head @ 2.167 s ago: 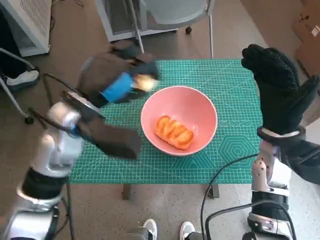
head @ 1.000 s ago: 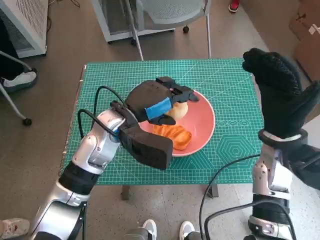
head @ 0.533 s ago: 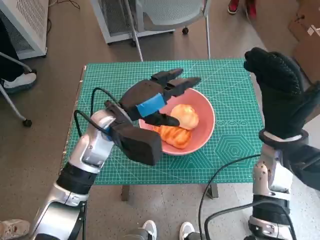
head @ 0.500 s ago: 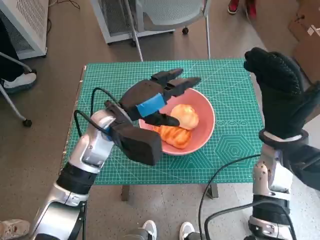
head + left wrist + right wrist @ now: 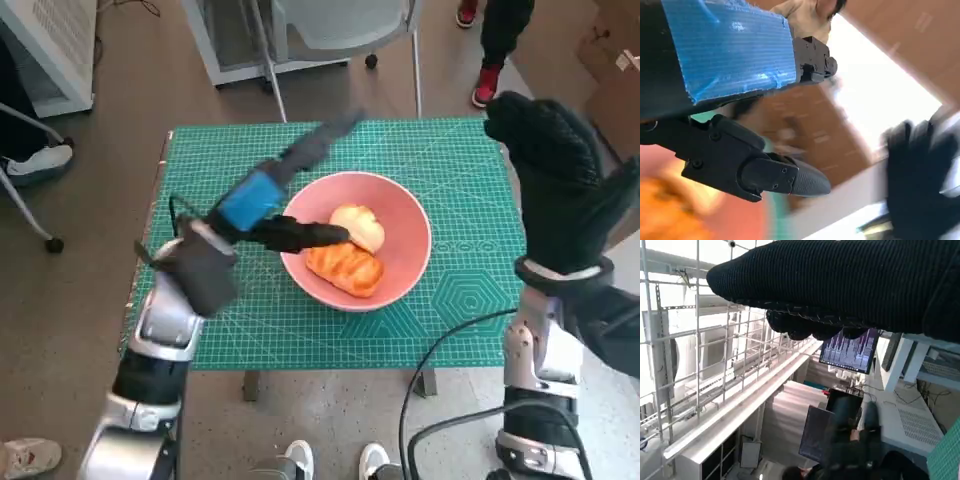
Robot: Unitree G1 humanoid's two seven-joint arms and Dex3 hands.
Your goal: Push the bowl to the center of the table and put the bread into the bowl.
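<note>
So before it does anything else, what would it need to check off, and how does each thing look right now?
1. Bowl near the middle of the table: ok, it sits about central on the green mat.
2. Bread in the bowl: ok, a pale roll and an orange glazed pastry both lie inside.
3. Left hand holding nothing: ok, its fingers are spread and bare.
4. Left hand away from the bowl: not ok, one finger reaches over the rim.
5. Right hand out of the way: ok, raised at the table's right edge, holding nothing.
6. More bread left on the table: ok, none shows.
</note>
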